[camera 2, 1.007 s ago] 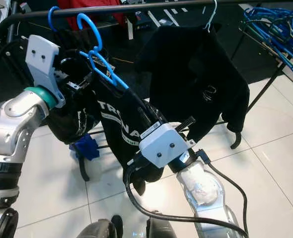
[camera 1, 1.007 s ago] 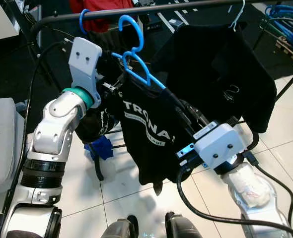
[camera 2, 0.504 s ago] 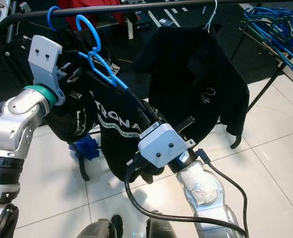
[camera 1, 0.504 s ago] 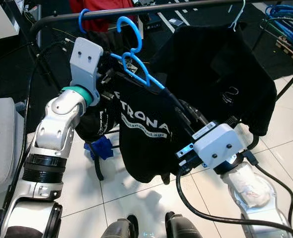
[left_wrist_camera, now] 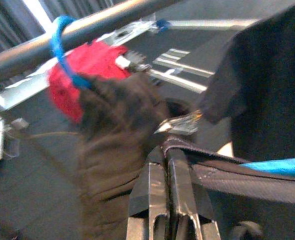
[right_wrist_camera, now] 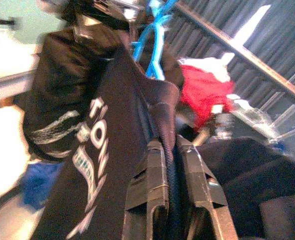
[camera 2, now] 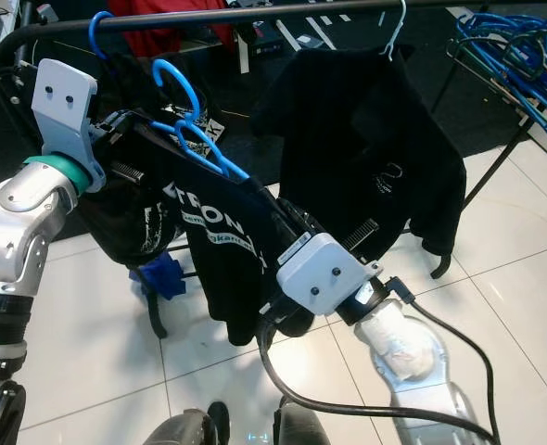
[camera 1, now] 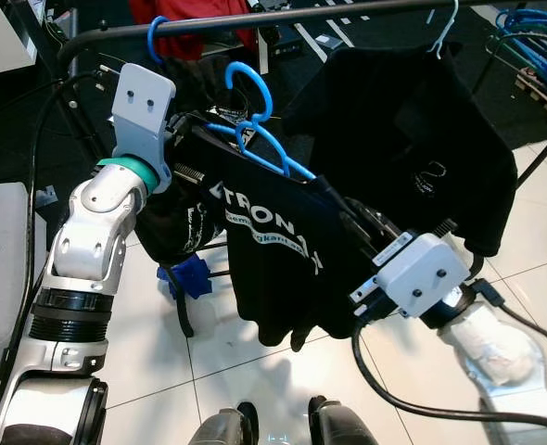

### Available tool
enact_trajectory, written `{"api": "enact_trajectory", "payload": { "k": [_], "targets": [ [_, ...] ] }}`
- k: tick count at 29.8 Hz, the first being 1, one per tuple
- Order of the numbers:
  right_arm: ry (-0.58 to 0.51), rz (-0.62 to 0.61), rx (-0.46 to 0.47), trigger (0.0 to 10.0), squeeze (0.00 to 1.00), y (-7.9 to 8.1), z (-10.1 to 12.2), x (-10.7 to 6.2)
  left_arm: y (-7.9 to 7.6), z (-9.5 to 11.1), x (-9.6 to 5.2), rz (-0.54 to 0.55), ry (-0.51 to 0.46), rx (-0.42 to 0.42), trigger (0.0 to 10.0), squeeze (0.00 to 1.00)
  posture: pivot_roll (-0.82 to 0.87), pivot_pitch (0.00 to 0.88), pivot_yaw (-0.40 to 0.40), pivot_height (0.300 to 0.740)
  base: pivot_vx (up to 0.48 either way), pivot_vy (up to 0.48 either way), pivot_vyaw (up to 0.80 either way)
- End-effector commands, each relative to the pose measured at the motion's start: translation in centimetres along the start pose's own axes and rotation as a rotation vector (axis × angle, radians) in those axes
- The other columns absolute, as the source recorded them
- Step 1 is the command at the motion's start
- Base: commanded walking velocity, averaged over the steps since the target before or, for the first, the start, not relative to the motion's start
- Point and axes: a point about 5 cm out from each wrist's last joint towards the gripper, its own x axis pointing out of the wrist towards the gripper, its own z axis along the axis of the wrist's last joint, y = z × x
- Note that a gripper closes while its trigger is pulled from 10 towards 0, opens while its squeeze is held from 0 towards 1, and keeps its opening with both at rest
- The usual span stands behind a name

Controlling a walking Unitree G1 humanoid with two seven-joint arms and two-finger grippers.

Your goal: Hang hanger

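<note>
**Blue hanger held below the rail, both grippers clamped on the shirt's shoulders**

The blue hanger (camera 1: pixel 255 130) carries a black T-shirt (camera 1: pixel 278 255) with white lettering across the chest. Its hook sits just under the dark clothes rail (camera 1: pixel 283 16), not over it, and the hanger tilts down toward the robot's right. The shirt hangs in folds beneath it.

The left gripper (left_wrist_camera: pixel 168 165) has its fingers pressed together on the shirt's shoulder seam at the hanger's upper end, close to the rail's left end. The right gripper (right_wrist_camera: pixel 170 160) is likewise closed on the opposite shoulder, pinching the fabric edge at the hanger's lower end, further out from the rail and toward the robot.

On the rail itself, a second blue hook (camera 1: pixel 155 39) is looped over near the left end, holding a dark garment (camera 1: pixel 176 227) that hangs behind the left arm. Further toward the right end, a white hook (camera 1: pixel 447 28) holds another black garment (camera 1: pixel 413 139). A red cloth (camera 1: pixel 190 14) shows behind the rail.

A bundle of blue hangers (camera 1: pixel 533 37) lies off beyond the rail's right end. A small blue object (camera 1: pixel 190 275) rests on the white tiled floor (camera 1: pixel 255 371) beneath the shirts.
</note>
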Motion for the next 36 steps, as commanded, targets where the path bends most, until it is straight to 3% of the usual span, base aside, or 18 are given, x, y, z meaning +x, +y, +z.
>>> {"api": "enact_trajectory", "payload": {
  "k": [1, 6, 11, 13, 19, 25, 35, 36],
  "targets": [
    [-0.022, 0.063, 0.034, 10.0, 0.00, -0.5, 1.3, -0.8, 2.2, -0.7, -0.1, 0.145, 0.042, 0.062, 0.0, 0.00, -0.22, 0.128, 0.148, 0.740, 0.000, 0.000, 0.00],
    [-0.103, 0.122, 0.035, 10.0, 0.00, -2.6, 4.5, -1.5, 1.5, -0.7, 0.1, 0.119, 0.034, 0.060, 0.0, 0.00, -0.23, 0.128, 0.156, 0.740, 0.000, 0.000, 0.00],
    [-0.145, 0.137, 0.020, 10.0, 0.00, -4.1, 5.8, -2.0, 0.8, -0.7, 0.1, 0.072, 0.029, 0.073, 0.0, 0.00, -0.23, 0.127, 0.159, 0.740, 0.000, 0.000, 0.00],
    [-0.167, 0.093, -0.012, 10.0, 0.00, -5.7, 6.5, -2.2, 0.2, -0.9, -0.1, 0.012, 0.036, 0.093, 0.0, 0.00, -0.23, 0.127, 0.161, 0.740, 0.000, 0.000, 0.00],
    [-0.144, 0.064, -0.028, 10.0, 0.00, -7.8, 7.3, -3.0, -0.6, -1.8, -0.6, -0.065, 0.057, 0.135, 0.0, 0.00, -0.22, 0.127, 0.159, 0.740, 0.000, 0.000, 0.00],
    [-0.066, 0.073, -0.032, 10.0, 0.00, -8.3, 6.5, -3.6, -0.1, -1.4, -0.5, -0.031, 0.042, 0.100, 0.0, 0.00, -0.22, 0.127, 0.159, 0.740, 0.000, 0.000, 0.00],
    [-0.126, 0.029, 0.031, 10.0, 0.00, -8.8, 6.7, -3.5, -0.2, -1.3, -0.6, -0.038, 0.026, 0.088, 0.0, 0.00, -0.22, 0.126, 0.161, 0.740, 0.000, 0.000, 0.00],
    [-0.117, 0.028, 0.057, 10.0, 0.00, -8.3, 6.0, -3.1, -0.9, -0.9, -0.8, -0.068, -0.006, 0.062, 0.0, 0.00, -0.22, 0.125, 0.158, 0.740, 0.000, 0.000, 0.00]
  ]
}}
